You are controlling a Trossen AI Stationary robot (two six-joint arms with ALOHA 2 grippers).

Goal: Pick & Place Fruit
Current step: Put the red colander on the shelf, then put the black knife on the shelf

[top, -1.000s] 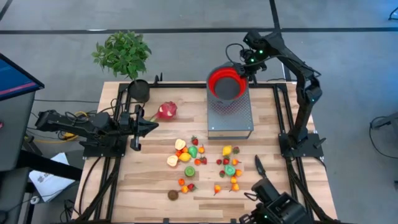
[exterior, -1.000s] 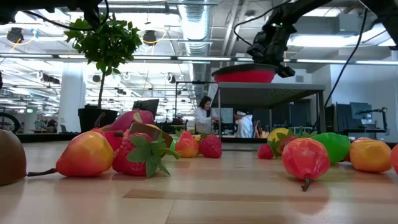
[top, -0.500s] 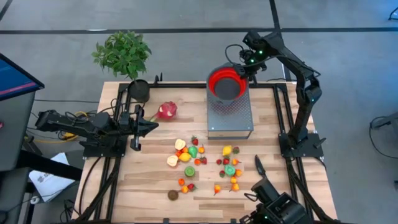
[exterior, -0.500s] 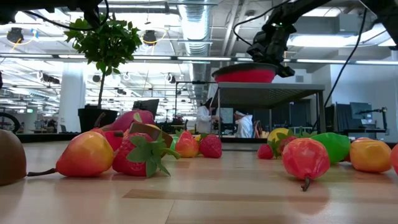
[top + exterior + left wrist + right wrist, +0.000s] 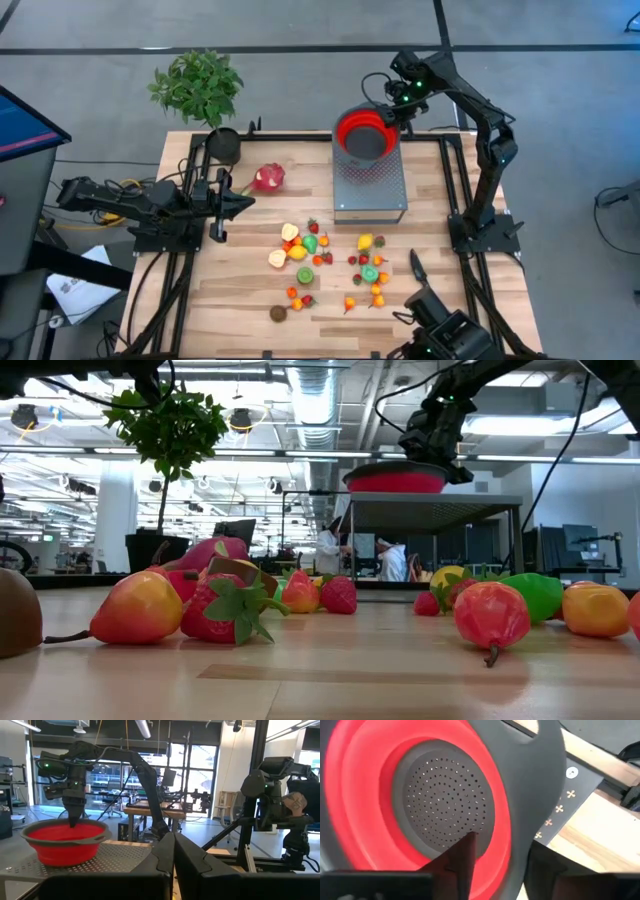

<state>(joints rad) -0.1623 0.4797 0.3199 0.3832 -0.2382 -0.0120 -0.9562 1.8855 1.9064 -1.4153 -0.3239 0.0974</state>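
Many small toy fruits (image 5: 330,262) lie scattered on the wooden table, and a pink-red dragon fruit (image 5: 268,178) rests farther left. A red bowl (image 5: 363,134) with a grey inside sits on a grey perforated stand (image 5: 370,190) at the far side. My right gripper (image 5: 502,855) points down at the bowl's right rim and is open, one finger inside the bowl and one outside. My left gripper (image 5: 245,200) is shut with nothing in it, and hovers level at the table's left. My right gripper stands astride the bowl's rim (image 5: 512,835) from above, one finger (image 5: 462,857) over the grey inside and the other (image 5: 545,865) outside the wall. I cannot tell whether either finger touches the rim. The bowl rests on the stand.
A black-handled knife (image 5: 414,265) lies near the table's right edge. A potted plant (image 5: 200,88) stands at the far left corner. A brown fruit (image 5: 278,313) lies near the front. Another robot arm (image 5: 440,330) sits at the front right.
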